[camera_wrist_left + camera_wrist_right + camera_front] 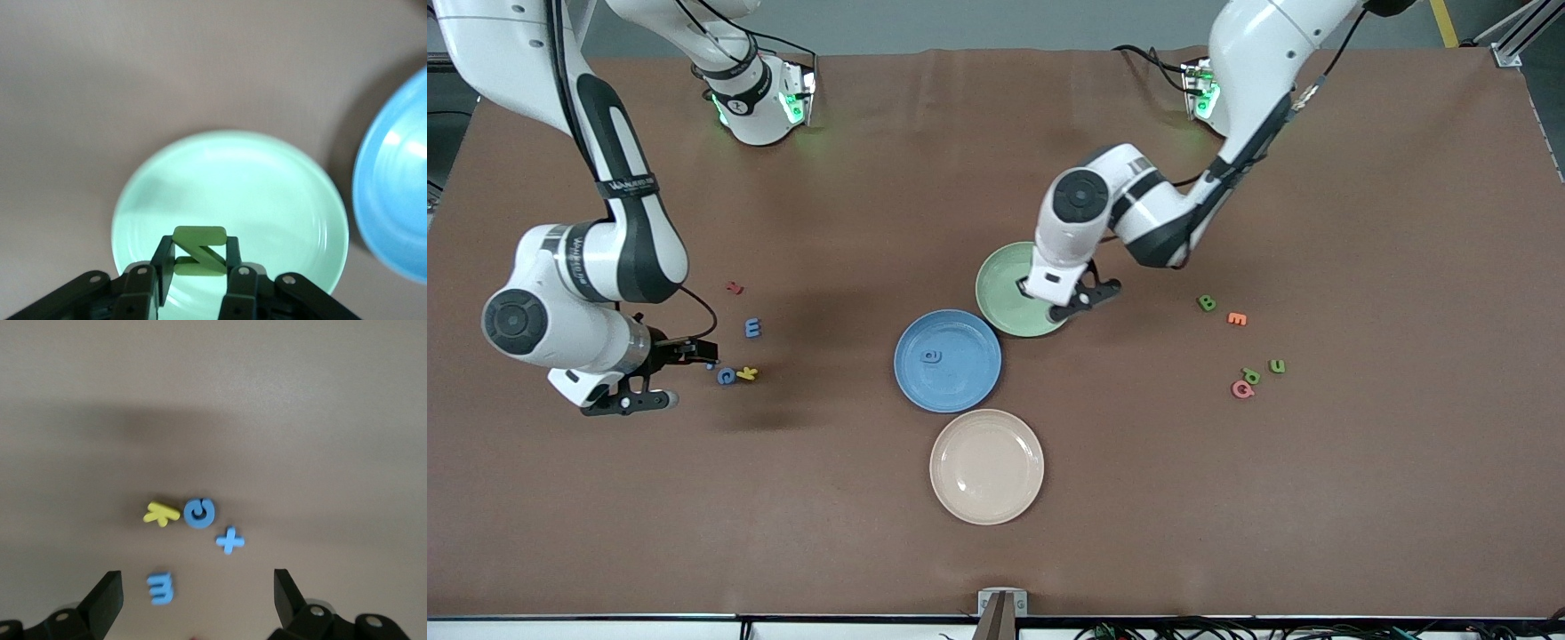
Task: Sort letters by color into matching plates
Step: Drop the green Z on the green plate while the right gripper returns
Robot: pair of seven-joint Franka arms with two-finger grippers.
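Currently the left end effector (200,280) is hanging over the green plate (1000,293), its fingers (162,267) pinched onto a green Z-shaped letter (199,252) held edge-on between them, probably so the piece can drop flat into the dish of its own colour. The green plate is sitting just beside the blue plate (947,391), which is lying nearer the front camera and already carrying one blue letter (931,356); the two rims are nearly touching, which is keeping both targets within one short reach. A beige plate (986,498), nearer still, is holding nothing.

The right end effector (197,600) is hovering with its jaws spread wide and gripping nothing, over a cluster toward the right arm's end of the worktop: a blue ring-shaped letter (199,512) touching a yellow letter (161,513), a blue cross-shaped letter (230,541) just beside them, and a blue E-like letter (161,587) a little apart. A red letter (735,287) is lying farther from the front camera.

Toward the left arm's end, three green letters (1207,303) (1251,376) (1277,365) are waiting among an orange letter (1237,318) and a pink letter (1241,389), the pink one touching its green neighbour, so a careful pick is likely being called for there.
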